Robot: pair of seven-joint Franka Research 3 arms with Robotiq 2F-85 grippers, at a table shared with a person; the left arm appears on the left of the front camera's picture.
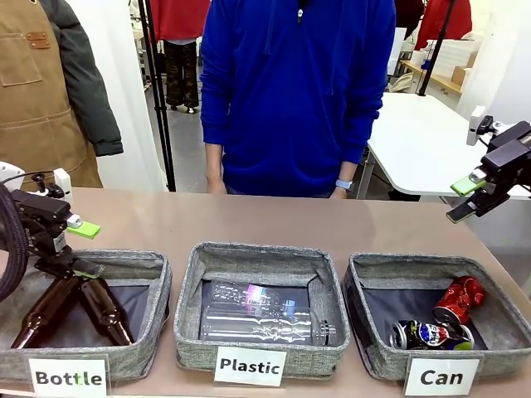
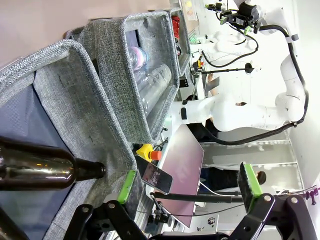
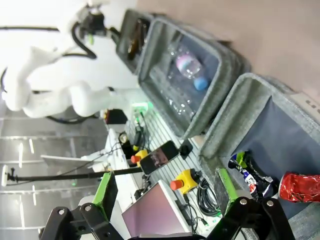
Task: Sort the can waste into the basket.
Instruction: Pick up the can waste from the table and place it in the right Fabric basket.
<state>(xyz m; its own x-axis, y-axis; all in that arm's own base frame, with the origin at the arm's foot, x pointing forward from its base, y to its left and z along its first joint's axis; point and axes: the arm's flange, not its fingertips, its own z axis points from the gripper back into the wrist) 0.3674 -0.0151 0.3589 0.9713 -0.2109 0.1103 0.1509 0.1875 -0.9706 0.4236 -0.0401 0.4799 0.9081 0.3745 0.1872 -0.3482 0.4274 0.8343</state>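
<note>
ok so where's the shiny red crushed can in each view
Front view: shiny red crushed can lies at lower right, inside the grey fabric basket labelled "Can".
Left wrist view: a red sliver in the farthest basket, top centre.
Right wrist view: bottom right corner.
Shared landmark: the clear plastic bottles in the middle basket.

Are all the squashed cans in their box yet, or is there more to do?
Looks done: the red can and the blue can both lie inside the Can basket. Nothing is in hand: the left gripper and right gripper are open and empty. I see no cans left on the table.
</note>
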